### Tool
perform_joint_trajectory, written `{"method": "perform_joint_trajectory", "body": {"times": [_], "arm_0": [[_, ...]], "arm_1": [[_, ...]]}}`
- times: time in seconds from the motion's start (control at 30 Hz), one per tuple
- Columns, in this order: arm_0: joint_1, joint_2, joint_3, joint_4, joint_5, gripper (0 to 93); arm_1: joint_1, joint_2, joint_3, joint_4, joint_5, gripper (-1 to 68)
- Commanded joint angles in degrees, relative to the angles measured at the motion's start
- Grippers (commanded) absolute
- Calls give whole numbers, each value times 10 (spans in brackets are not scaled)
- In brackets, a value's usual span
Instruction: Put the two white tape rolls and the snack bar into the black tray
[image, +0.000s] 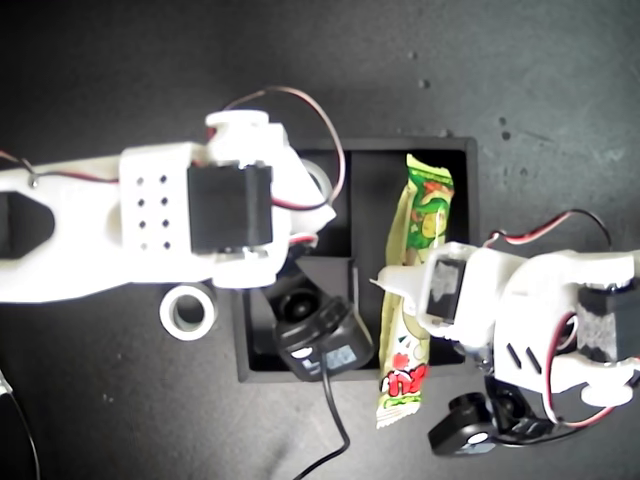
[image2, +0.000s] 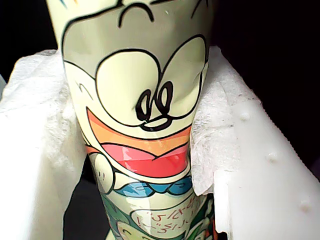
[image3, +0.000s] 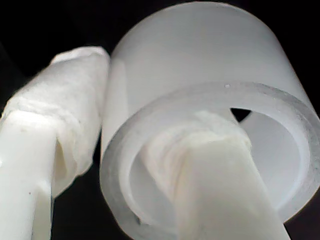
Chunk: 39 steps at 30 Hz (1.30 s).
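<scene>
Both arms are loaded and mid-placement. The first gripper (image: 402, 288) has its jaws closed on the snack bar (image: 412, 300); the first wrist view shows the padded fingers (image2: 45, 125) pressing either side of the wrapper. The bar runs away from the jaws in both directions along the long compartment of the black tray (image: 470, 180), its far crimped end (image: 398, 408) overhanging the tray's wall onto the table (image: 120, 400). The second gripper (image3: 145, 150) has its jaws closed through the wall of one white tape roll (image3: 210, 115), one finger inside the ring and one outside; in the exterior view this roll (image: 322, 180) shows just past the arm, above a small compartment. Judged next: release the bar once it lies flat, lower and release the roll. Count: one snack bar, one tray, two rolls; the second roll (image: 188, 312) lies on the table, well clear of both jaws, just outside the tray
</scene>
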Motion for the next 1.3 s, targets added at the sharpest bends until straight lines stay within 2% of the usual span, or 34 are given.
{"method": "perform_joint_trajectory", "body": {"times": [0.0,0.1,0.23,0.5,0.77,0.9,1.03,1.17,1.27], "arm_0": [[7,11,-4,11,-2,1],[10,21,5,11,-4,3],[10,33,22,11,-11,66],[16,66,57,11,-19,109],[14,141,82,11,-15,110],[17,259,156,11,-23,110],[40,393,277,11,-63,110],[89,477,396,7,-142,112],[141,493,456,-13,-200,123]], "arm_1": [[-5,6,-23,-7,3,83],[-11,6,-30,-9,3,85],[-17,6,-34,-11,4,94],[-29,6,-40,3,15,261],[-33,6,-63,98,26,265],[-20,9,-113,209,53,250],[-7,125,29,209,105,187],[18,251,221,208,206,49],[33,336,355,207,288,34]]}}
